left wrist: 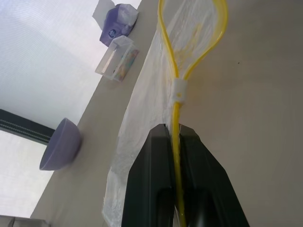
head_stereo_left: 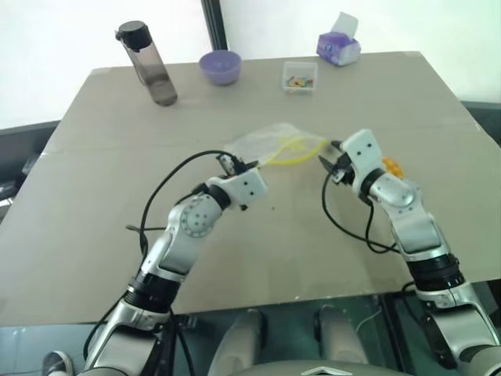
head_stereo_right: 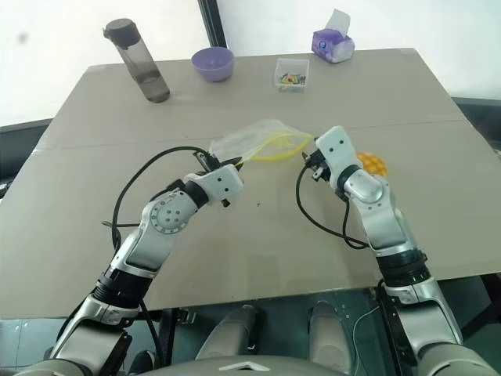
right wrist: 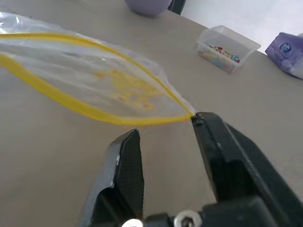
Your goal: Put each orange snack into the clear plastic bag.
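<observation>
Left wrist view shows left gripper clamped on clear plastic bag seal; right gripper stands released. Bag mouth gapes.

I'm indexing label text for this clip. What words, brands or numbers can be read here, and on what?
No text can be read.
Purple tissue pack: a round blue logo, too blurred to read.
Clear plastic bag: faint yellow printing, not legible.
Small clear box: coloured bits inside, no readable label.
</observation>
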Controlling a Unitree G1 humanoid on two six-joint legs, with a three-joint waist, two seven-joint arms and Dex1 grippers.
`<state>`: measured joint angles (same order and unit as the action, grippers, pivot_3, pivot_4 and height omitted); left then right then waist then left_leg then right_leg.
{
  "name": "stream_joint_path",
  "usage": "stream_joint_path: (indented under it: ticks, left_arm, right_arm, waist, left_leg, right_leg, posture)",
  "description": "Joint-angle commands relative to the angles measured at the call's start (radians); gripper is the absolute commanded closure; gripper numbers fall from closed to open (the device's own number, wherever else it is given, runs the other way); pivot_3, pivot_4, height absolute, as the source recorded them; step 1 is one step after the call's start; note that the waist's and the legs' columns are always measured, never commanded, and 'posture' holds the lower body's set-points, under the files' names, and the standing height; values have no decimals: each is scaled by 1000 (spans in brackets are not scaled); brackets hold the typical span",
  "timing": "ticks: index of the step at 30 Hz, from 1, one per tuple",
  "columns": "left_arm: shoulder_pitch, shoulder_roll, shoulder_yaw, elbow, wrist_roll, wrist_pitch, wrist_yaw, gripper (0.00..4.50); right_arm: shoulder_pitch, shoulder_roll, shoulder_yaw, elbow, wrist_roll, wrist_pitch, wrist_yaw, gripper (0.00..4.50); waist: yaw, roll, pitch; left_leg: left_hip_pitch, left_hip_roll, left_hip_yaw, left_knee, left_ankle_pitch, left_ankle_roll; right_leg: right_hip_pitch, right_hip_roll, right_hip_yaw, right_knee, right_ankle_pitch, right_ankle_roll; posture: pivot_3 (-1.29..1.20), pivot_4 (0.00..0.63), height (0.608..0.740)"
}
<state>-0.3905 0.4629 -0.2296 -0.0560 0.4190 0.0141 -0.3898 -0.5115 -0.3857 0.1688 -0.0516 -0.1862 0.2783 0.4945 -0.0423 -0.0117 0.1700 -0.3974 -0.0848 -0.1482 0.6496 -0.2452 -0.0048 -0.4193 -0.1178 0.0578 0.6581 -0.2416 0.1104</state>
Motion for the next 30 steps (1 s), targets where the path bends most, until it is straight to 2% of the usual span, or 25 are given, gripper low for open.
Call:
stream_joint_path:
  ticks: [1,2,3,13,14,15,16,18,19,20,23,26,30]
  left_arm:
    - [-26,-9,9,-1,-12,-13,2,4295]
    - [-28,-12,4,0,-11,-17,0,4295]
    - [-31,-15,0,1,-10,-21,-1,4295]
    - [-25,-30,-39,-16,-18,-60,-36,4295]
    - [-23,-34,-44,-20,-19,-65,-39,4295]
    - [-21,-35,-46,-22,-18,-67,-40,4295]
    - [-21,-37,-47,-24,-18,-69,-40,4295]
    - [-23,-39,-48,-24,-17,-71,-41,4295]
    - [-22,-39,-48,-24,-17,-72,-41,4295]
    - [-21,-39,-48,-25,-17,-72,-41,4295]
    - [-17,-41,-50,-27,-16,-72,-41,4295]
    - [-20,-42,-50,-23,-13,-70,-39,4295]
    - [-20,-37,-39,-17,-4,-61,-26,4295]
  right_arm:
    - [-16,-1,4,-52,8,-56,5,3884]
    - [-19,5,13,-47,5,-61,3,4384]
    - [-27,13,20,-37,2,-66,0,4453]
    - [-103,43,62,115,-13,-124,-2,4453]
    - [-115,29,92,144,-49,-152,3,4453]
    - [-122,9,128,173,-90,-184,12,4076]
    - [-128,-8,157,202,-128,-219,9,3969]
    - [-138,-25,182,240,-172,-268,-11,3259]
    - [-144,-28,188,255,-184,-284,-21,2751]
    - [-152,-32,196,270,-201,-304,-30,2503]
    - [-163,-46,216,310,-251,-362,-55,985]
    - [-153,-50,203,307,-256,-380,-64,54]
    - [-94,-65,148,201,-174,-353,8,54]
  waist:
    - [-1,0,0]
    - [-1,0,0]
    - [0,0,0]
    - [1,0,0]
    - [1,0,0]
    - [0,0,0]
    - [-1,0,0]
    - [0,0,0]
    - [0,0,0]
    - [0,0,0]
    - [-1,0,0]
    - [0,0,0]
    - [1,0,0]
  left_leg:
    - [0,0,0,0,0,0]
    - [0,0,0,0,0,0]
    - [0,0,0,0,0,0]
    - [0,0,0,0,0,0]
    - [0,0,0,0,0,0]
    - [0,0,0,1,0,0]
    - [0,0,0,0,0,0]
    - [0,0,0,1,0,0]
    - [0,0,0,1,0,0]
    - [0,0,0,1,0,0]
    - [0,0,1,1,0,0]
    - [0,0,0,1,0,0]
    - [0,0,0,1,0,0]
  right_leg:
    - [0,0,0,0,0,0]
    - [0,1,0,0,0,0]
    - [0,1,0,0,0,0]
    - [0,0,0,0,0,0]
    - [0,0,0,0,0,0]
    - [0,0,0,0,0,0]
    - [0,0,1,0,0,0]
    - [0,0,0,0,0,0]
    - [0,1,0,0,0,0]
    - [0,1,0,0,0,0]
    - [0,0,1,0,0,0]
    - [0,1,1,0,0,0]
    - [0,0,1,0,0,0]
  posture:
    - [0,150,739]
    - [0,150,739]
    - [0,150,739]
    - [0,150,739]
    - [0,150,739]
    - [0,150,739]
    - [0,150,739]
    - [0,150,739]
    - [0,150,739]
    - [0,150,739]
    - [0,150,739]
    - [0,150,739]
    - [0,150,739]
